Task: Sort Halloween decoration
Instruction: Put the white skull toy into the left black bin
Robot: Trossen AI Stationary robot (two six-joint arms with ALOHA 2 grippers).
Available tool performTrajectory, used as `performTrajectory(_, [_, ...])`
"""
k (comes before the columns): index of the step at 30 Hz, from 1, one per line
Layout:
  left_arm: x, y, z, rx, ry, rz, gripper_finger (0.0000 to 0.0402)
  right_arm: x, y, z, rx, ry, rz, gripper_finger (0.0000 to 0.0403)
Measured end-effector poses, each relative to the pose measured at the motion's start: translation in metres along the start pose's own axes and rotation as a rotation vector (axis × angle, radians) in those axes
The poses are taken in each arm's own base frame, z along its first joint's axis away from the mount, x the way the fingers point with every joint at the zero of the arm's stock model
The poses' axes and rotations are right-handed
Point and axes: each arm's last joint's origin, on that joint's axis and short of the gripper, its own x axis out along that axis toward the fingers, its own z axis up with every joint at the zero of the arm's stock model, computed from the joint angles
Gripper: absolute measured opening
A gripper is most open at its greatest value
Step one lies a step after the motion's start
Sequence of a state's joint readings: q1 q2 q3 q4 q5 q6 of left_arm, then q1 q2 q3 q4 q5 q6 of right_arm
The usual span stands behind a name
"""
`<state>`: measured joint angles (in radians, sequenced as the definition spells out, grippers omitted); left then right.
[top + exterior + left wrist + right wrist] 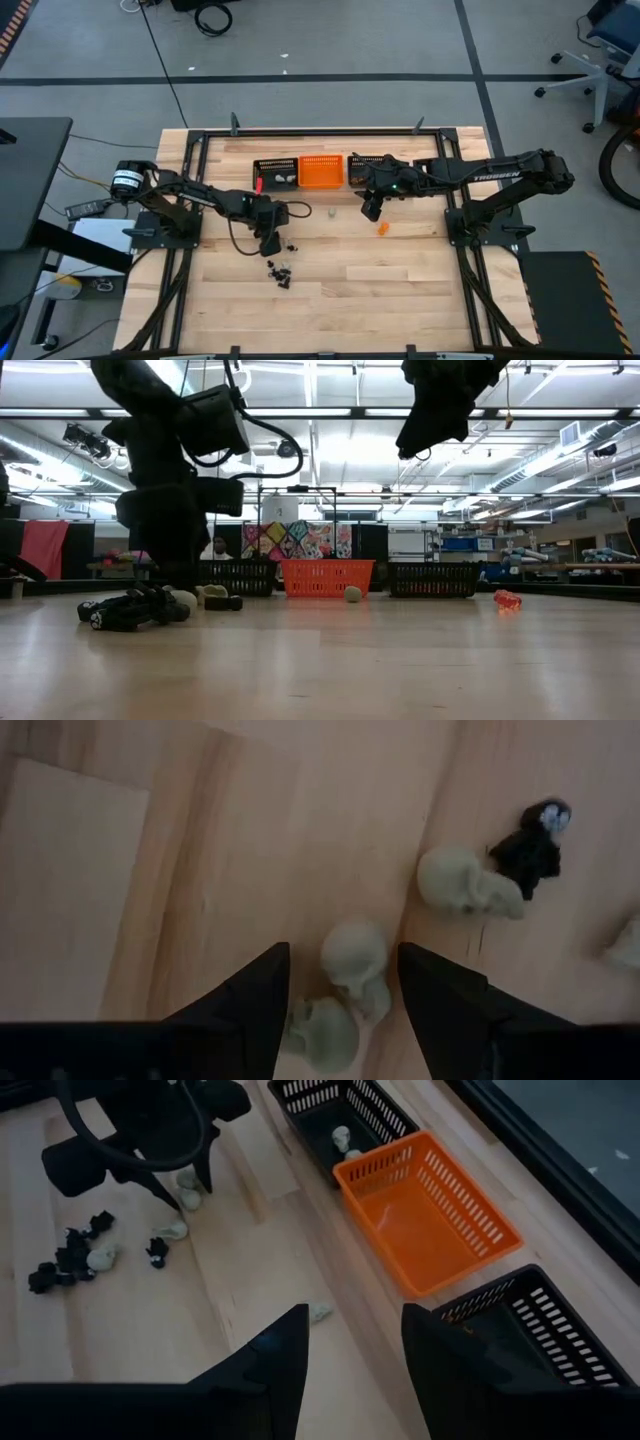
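Straddling a pale skull (356, 958), left jaws open, right jaws open, orange trinket (382, 228) in overhead and low views

Pale skull trinkets (355, 955), black trinkets (62, 1260), orange basket (428, 1210), black mesh baskets (345, 1110).

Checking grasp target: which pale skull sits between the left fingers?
The upright pale skull centred between the open left fingers. Another skull lies lower beside it; a third lies off beside the black figure.
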<state>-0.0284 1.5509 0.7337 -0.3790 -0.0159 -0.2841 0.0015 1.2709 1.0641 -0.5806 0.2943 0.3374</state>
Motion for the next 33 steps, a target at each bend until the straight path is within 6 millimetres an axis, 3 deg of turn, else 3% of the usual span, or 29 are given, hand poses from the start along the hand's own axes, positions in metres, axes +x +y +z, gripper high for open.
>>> performTrajectory(9, [0.0009,0.0008,-0.0008,-0.019,-0.008,0.017,0.0189,0.0005,-0.0015,0.0009,-0.010,-0.004,-0.004,0.0165])
performTrajectory(19, [0.0004,-0.0002,-0.0021,-0.046,0.003,0.019,0.0082,0.0012,-0.0040,0.0024,-0.015,-0.010,-0.010,0.0165])
performTrajectory(33, [-0.0032,0.0003,0.0024,-0.213,-0.021,0.032,0.0084,0.0013,-0.0038,0.0034,-0.041,-0.020,-0.008,0.0165])
